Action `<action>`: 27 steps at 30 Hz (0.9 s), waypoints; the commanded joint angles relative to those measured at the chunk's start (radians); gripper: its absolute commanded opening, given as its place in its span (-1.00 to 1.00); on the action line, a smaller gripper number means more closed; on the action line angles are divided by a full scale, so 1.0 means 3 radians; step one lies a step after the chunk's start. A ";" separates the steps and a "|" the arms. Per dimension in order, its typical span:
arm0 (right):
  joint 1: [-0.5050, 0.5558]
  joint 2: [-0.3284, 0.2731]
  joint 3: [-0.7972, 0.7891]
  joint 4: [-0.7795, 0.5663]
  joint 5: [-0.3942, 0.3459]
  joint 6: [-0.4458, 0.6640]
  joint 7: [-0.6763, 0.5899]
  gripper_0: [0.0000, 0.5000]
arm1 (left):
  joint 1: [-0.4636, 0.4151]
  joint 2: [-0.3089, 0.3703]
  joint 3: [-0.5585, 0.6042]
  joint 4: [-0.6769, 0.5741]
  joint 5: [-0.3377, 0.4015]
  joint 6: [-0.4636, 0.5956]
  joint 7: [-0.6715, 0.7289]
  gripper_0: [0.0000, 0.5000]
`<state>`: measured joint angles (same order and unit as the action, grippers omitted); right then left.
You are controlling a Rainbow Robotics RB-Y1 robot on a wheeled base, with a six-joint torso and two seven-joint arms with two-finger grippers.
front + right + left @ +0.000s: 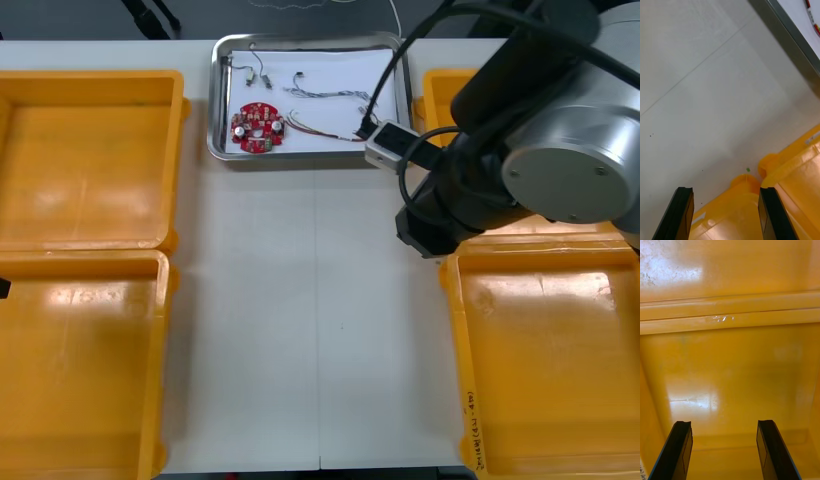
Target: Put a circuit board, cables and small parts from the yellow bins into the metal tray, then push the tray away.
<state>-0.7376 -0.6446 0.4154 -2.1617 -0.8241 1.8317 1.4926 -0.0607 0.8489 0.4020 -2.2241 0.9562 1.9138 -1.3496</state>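
The tray (214,110) sits at the far edge of the tabletop (300,320), white inside. The board (257,127) lies toward the tray's near left corner. A red and yellow cable (318,128) runs from just right of the board toward the tray's right wall, a blue and white cable (325,93) lies behind it across the tray's middle, and small metal parts (250,70) lie in the tray's far left corner. Two bins (90,160) stand left of the tray and two more (550,380) right of it. The right end effector (727,215) hangs off the tray's near right corner, above where the right bins' corners meet the tabletop, its fingers (683,213) spread wide and holding nothing. The left end effector (724,453) is well to the tray's left, over a left bin's floor, likewise spread apart with nothing between
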 commanded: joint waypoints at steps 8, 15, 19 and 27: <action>0.0649 -0.0618 -0.0449 -0.0612 -0.0091 0.0112 -0.0772 1.00 | 0.0064 0.0141 0.0107 -0.0087 0.0024 0.0020 -0.0134 1.00; 0.1093 -0.0653 -0.0838 -0.0725 -0.0070 0.0158 -0.0844 1.00 | 0.0064 0.0141 0.0107 -0.0087 0.0024 0.0020 -0.0134 1.00; 0.1364 -0.0664 -0.1052 -0.0837 0.0006 0.0204 -0.0849 1.00 | 0.0064 0.0141 0.0107 -0.0087 0.0024 0.0020 -0.0134 1.00; 0.1773 -0.0664 -0.1472 -0.0863 -0.0014 0.0209 -0.0885 1.00 | 0.0064 0.0141 0.0107 -0.0087 0.0024 0.0020 -0.0134 1.00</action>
<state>-0.2503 -0.8060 0.0380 -2.3914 -0.8318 1.8895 1.2465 -0.0604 0.8490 0.4021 -2.2242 0.9563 1.9138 -1.3496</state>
